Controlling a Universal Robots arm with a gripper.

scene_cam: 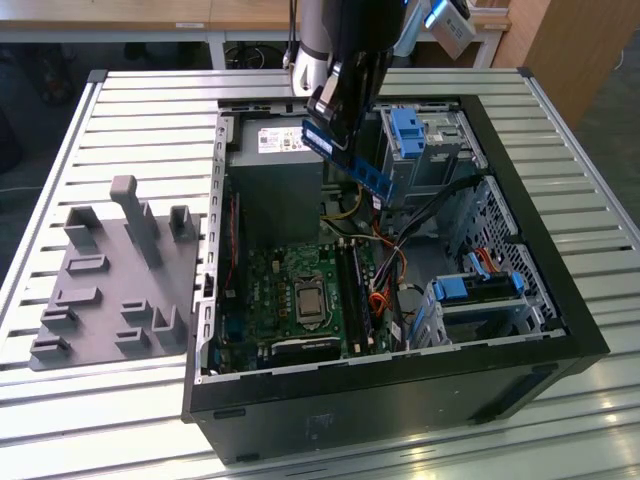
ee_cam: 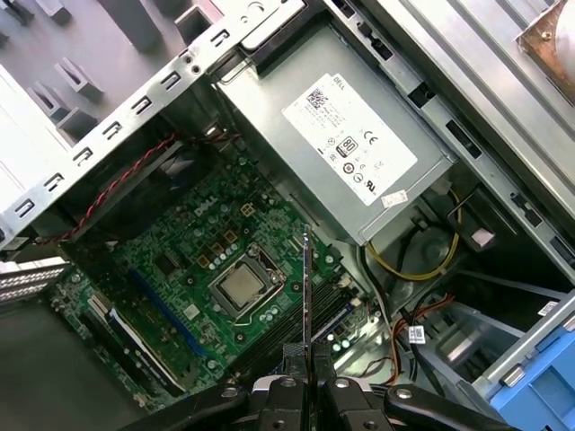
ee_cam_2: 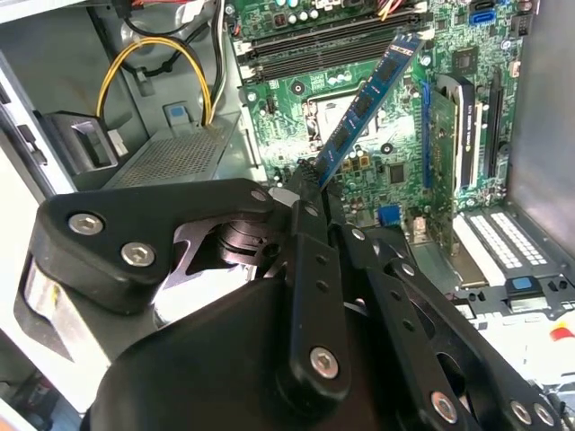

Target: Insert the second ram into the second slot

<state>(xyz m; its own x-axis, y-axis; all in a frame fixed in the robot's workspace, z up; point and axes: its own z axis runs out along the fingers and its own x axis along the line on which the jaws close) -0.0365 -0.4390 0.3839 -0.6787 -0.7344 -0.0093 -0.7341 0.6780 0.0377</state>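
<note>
In the exterior view's upper centre, the gripper [scene_cam: 333, 112] is clasping the second ram [scene_cam: 352, 162], tilted, above the open computer case [scene_cam: 400, 390] and its motherboard [scene_cam: 265, 290].

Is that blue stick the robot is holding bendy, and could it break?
Probably stiff: the ram stick juts straight out of the pincer without drooping. Likely light, being so thin edge-on in the first wrist view. Maybe fragile, with its chips bare.

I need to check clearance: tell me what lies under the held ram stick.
The gripper holds the second ram above the green motherboard, near its CPU socket. The board strip directly beneath the stick is largely visible in the first wrist view.
</note>
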